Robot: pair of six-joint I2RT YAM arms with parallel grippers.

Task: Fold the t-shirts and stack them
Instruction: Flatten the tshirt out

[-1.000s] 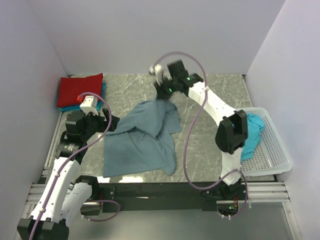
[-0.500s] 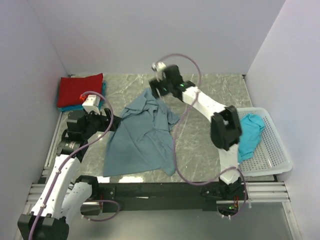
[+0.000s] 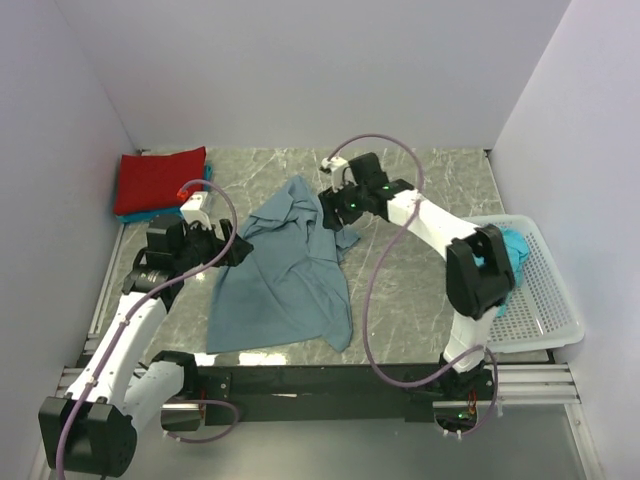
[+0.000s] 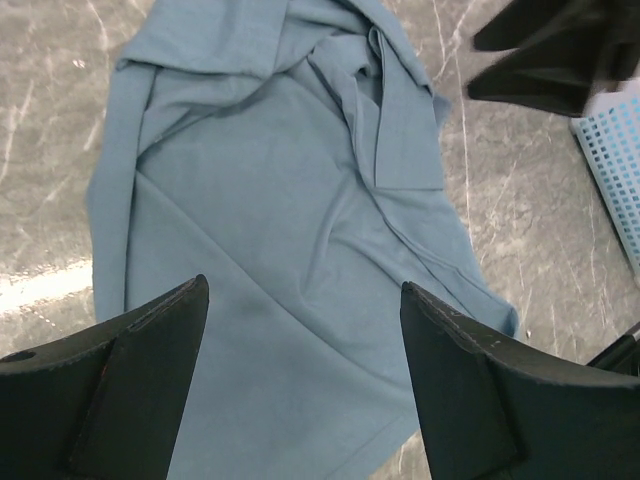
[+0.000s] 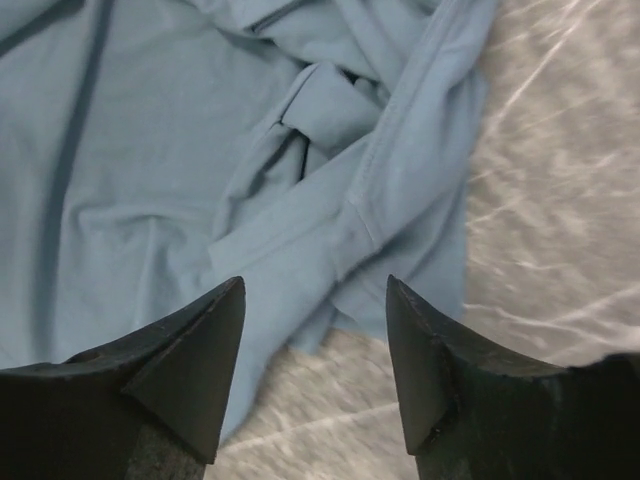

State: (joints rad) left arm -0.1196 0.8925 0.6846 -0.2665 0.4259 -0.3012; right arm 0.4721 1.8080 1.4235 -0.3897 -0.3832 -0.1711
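Note:
A slate-blue t-shirt (image 3: pixel 285 275) lies crumpled on the marble table, its upper right part bunched in folds (image 5: pixel 330 110). My left gripper (image 3: pixel 236 250) hovers open at the shirt's left edge, and its wrist view shows its fingers (image 4: pixel 130 380) wide apart above the cloth (image 4: pixel 290 200). Open and empty, my right gripper (image 3: pixel 332 208) stands over the shirt's bunched upper right corner, at the hem beside bare table (image 5: pixel 315 285). A folded red t-shirt (image 3: pixel 160 180) rests on a teal one (image 3: pixel 207 176) at the back left. Another teal t-shirt (image 3: pixel 512 246) lies in the basket.
The white perforated basket (image 3: pixel 548 300) sits at the right edge, its corner visible in the left wrist view (image 4: pixel 612 160). Grey walls enclose the table on the left, back and right. The right arm's elbow (image 3: pixel 480 265) stands beside the basket.
My right gripper has opened and let go of the shirt's upper edge, which has dropped onto the table. It has come lower over the shirt's right corner. The left gripper has shifted slightly forward.

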